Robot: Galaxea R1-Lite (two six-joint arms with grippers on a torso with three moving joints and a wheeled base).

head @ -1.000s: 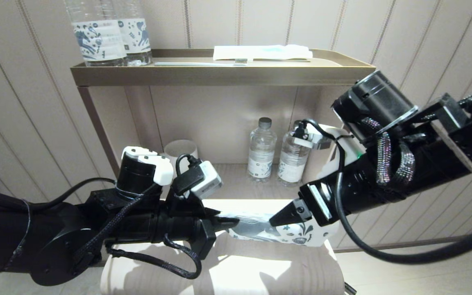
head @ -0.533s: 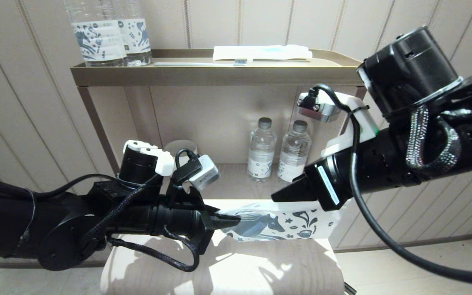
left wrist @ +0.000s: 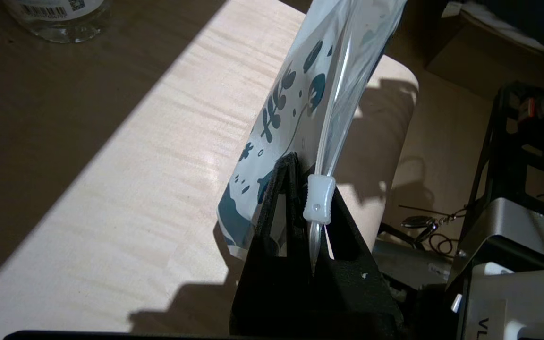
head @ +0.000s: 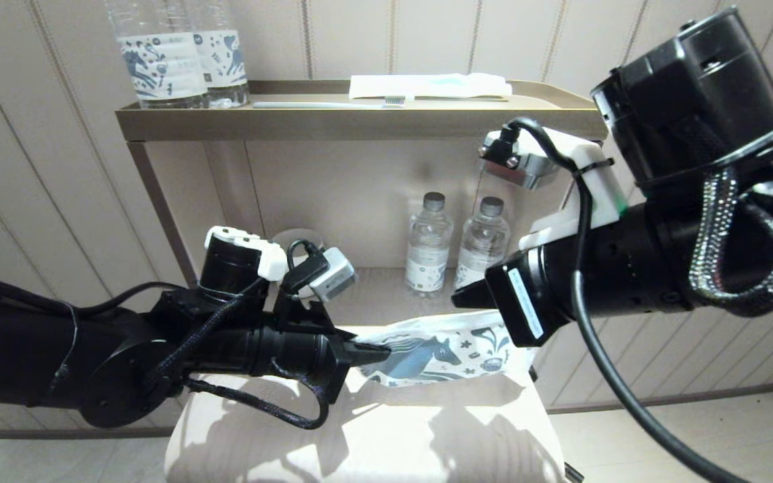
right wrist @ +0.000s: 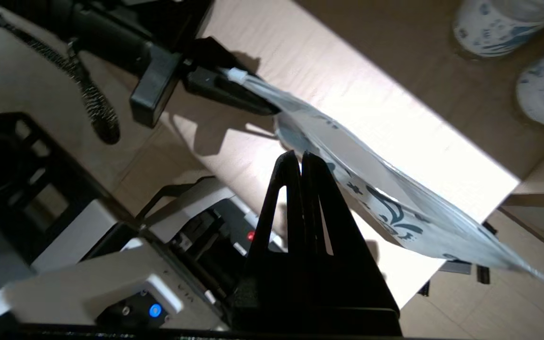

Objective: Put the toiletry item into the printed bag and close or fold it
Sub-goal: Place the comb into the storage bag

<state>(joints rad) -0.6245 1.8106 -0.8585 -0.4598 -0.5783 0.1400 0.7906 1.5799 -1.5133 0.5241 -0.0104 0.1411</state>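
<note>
Since the earlier frames the right gripper has lifted clear of the printed bag to the centre right of the head view, and snapped its jaws together on nothing. The bag is still held by one end only.

The left gripper, at centre of the head view, is clamped tight on the bag's left end. In the left wrist view its jaws pinch the bag beside a small white zip slider. The bag hangs just above a pale, sunlit table at the bottom of the frame.

The toiletry item cannot be made out; whether it is already inside the bag is unclear. At the top of the frame a shelf tray holds a toothbrush and water bottles.

The closing step seems to be in hand. Next, the right gripper likely needs to reopen, come back to the bag, and take the slider or the free end to zip or fold it.
</note>
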